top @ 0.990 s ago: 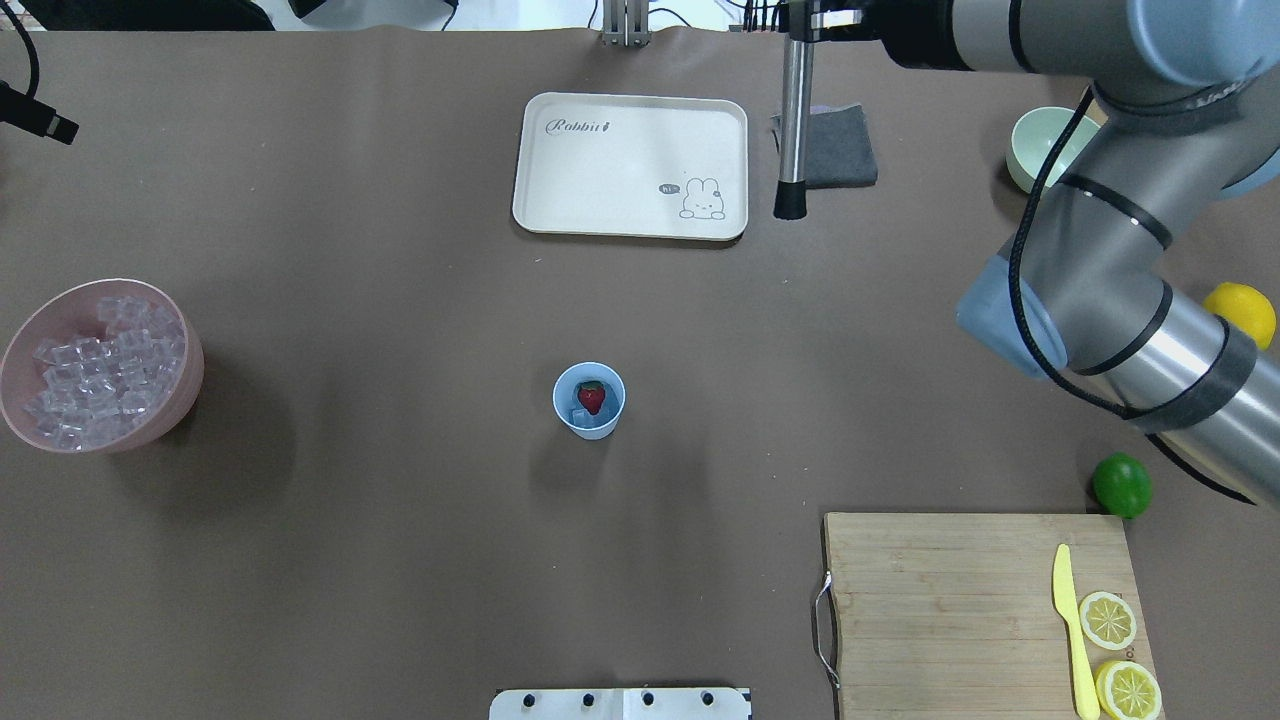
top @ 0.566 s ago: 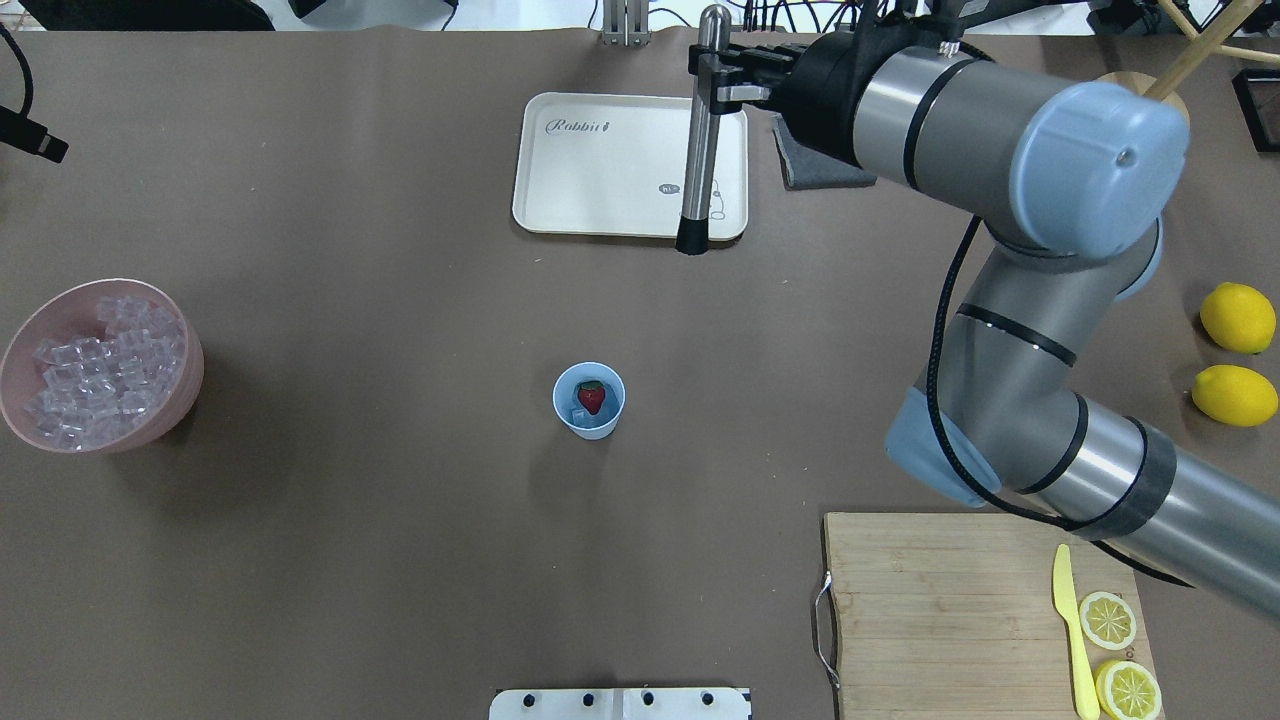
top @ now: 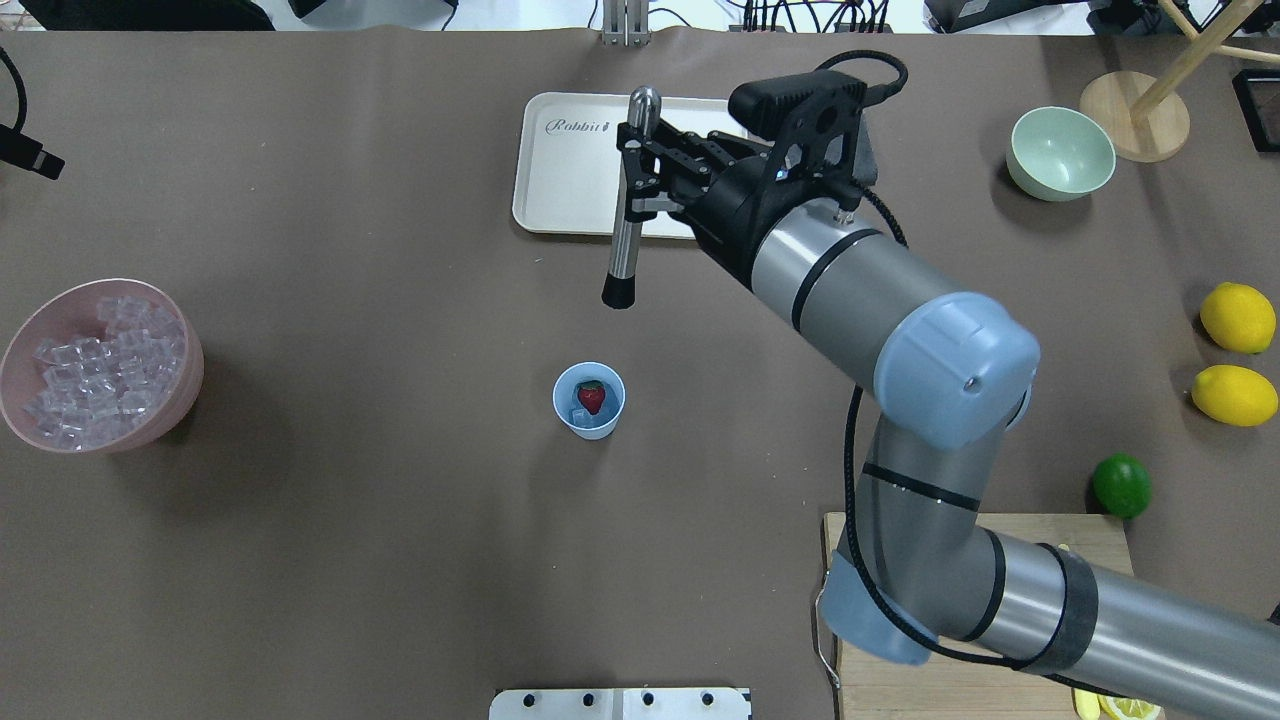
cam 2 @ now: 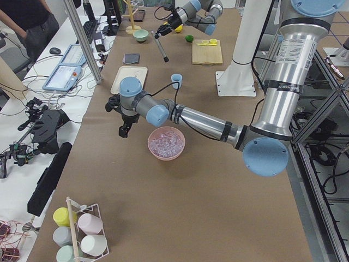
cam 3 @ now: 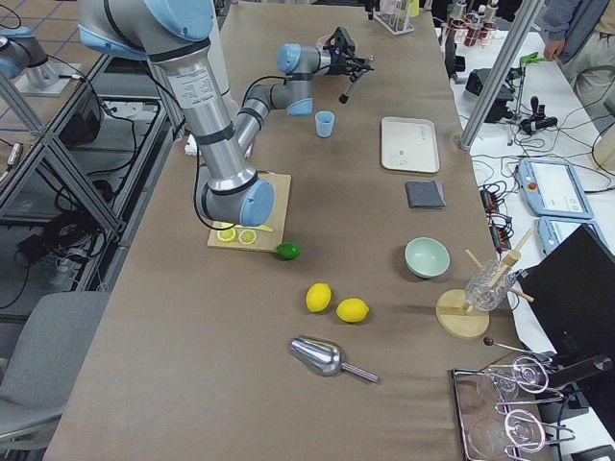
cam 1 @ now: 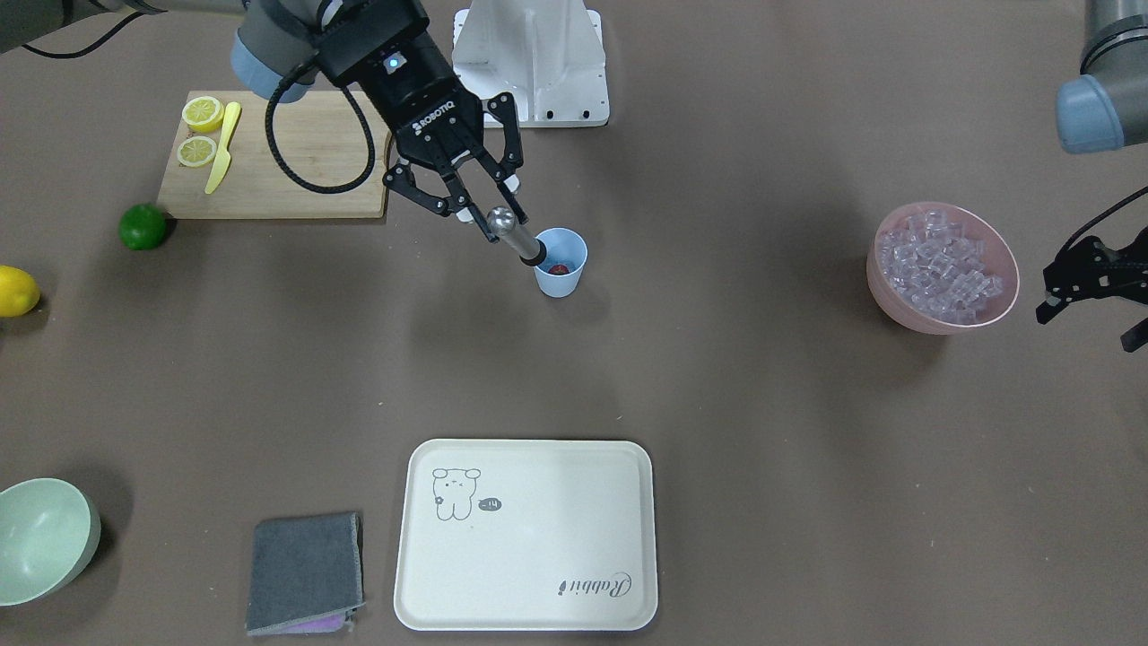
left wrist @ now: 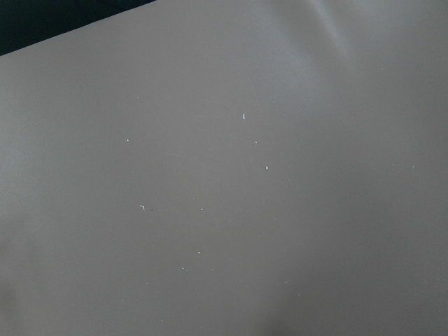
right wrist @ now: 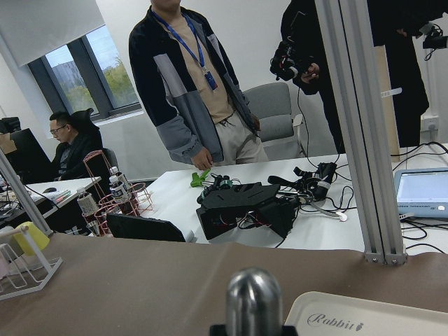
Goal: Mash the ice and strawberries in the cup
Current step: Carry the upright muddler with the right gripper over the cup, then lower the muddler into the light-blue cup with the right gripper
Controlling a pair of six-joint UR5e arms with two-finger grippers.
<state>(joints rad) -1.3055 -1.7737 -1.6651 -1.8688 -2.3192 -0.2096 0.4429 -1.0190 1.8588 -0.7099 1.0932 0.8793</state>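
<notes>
Steel with a black tip, a masher (top: 627, 215) is pinched in the right gripper (top: 636, 175), whose fingers are pressed together on the upper shaft just below the rounded top; the rod hangs in the air, leaning a little, black end down, over the brown table (top: 350, 560) between the cream tray (top: 560, 190) and the cup (top: 598, 430); the side views show its tip above the cup and not inside it.

The cup stands upright near the middle of the table, well apart from everything else; inside it one red strawberry (top: 591, 397) lies on a few pieces of ice (top: 581, 416); a pink bowl (top: 188, 385) at the left edge is heaped with more ice.

Just past that bowl, at the left end of the table, the left gripper (cam 1: 1091, 323) hovers with its fingers spread and nothing between them; its wrist camera sees only bare table surface.

On the far side a folded grey cloth (cam 1: 305, 571) lies just beside the tray, and a pale green bowl (top: 1060, 152) sits further right; two lemons (top: 1238, 317) and a lime (top: 1121, 484) lie along the right edge; a wooden board (cam 1: 251, 184) with lemon halves (cam 1: 203, 113) and a yellow knife (cam 1: 220, 148) sits at the near right, partly under the right arm.
</notes>
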